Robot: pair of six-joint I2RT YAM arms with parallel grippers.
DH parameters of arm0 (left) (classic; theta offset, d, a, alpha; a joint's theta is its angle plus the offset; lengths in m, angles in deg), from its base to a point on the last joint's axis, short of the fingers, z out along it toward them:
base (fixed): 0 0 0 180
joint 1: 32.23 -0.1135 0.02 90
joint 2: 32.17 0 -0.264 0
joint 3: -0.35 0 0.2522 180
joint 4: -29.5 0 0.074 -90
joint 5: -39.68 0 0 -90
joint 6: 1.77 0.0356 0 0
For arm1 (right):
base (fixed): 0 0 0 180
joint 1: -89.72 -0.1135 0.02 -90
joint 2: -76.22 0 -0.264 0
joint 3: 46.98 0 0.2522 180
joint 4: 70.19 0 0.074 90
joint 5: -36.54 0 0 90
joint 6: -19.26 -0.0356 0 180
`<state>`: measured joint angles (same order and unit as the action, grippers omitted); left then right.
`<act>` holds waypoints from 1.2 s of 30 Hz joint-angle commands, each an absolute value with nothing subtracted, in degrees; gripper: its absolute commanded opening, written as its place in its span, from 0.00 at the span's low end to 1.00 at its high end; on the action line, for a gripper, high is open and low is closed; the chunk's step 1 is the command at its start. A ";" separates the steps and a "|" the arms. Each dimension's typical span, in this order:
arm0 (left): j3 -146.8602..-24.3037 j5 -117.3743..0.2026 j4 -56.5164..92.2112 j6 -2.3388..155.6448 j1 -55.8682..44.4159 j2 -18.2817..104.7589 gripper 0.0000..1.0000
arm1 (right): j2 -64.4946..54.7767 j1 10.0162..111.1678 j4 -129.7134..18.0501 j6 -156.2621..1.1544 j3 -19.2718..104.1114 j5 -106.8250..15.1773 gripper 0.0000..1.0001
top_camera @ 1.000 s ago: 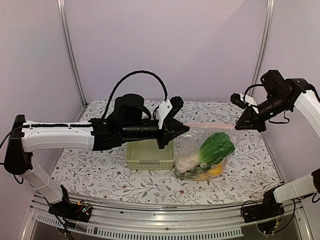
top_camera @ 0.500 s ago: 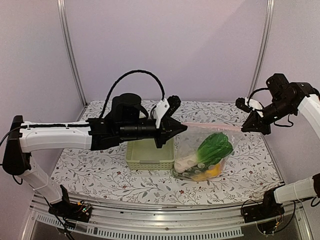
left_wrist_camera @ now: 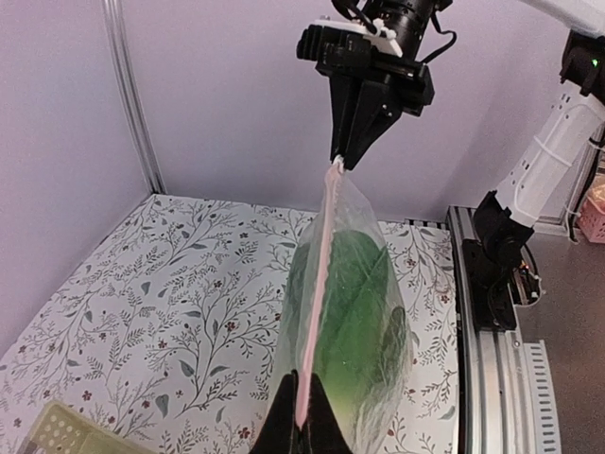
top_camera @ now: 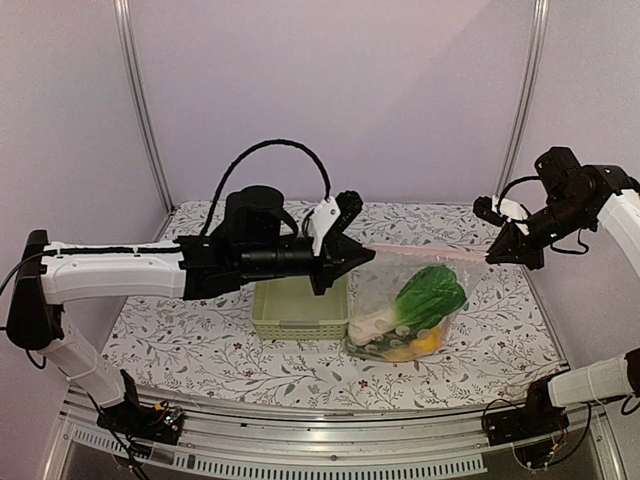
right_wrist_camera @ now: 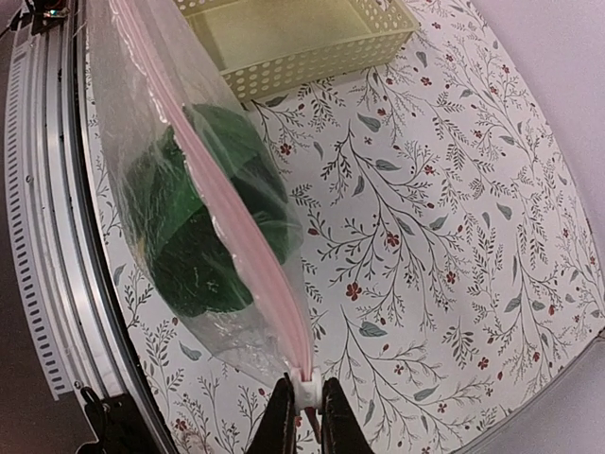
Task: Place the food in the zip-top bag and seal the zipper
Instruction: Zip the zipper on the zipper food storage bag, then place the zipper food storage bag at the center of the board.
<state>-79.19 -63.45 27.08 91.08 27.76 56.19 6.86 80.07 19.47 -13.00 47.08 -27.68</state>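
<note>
The zip-top bag (top_camera: 400, 300) hangs stretched between the two arms above the flowered table (top_camera: 200, 345). Its pink zipper (top_camera: 425, 251) is drawn taut from the left gripper (top_camera: 366, 254), pinched tight on the strip's left end, to the right gripper (top_camera: 493, 256), clamped on the opposite end. Inside the bag, below both sets of fingers, the leafy bok choy (top_camera: 433, 290) lies over a yellow fruit (top_camera: 425, 345), with the pale green basket (top_camera: 300, 312) just beside the bag on its left.
</note>
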 commanded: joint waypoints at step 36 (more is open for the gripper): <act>-76.59 -73.16 22.14 110.14 21.21 63.78 0.49 | 26.67 82.43 6.29 -5.16 14.05 -25.66 0.38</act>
<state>-79.08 -76.89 22.86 108.99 22.41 73.13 20.93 82.63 3.82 -5.64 12.96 -24.58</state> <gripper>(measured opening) 0.463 0.362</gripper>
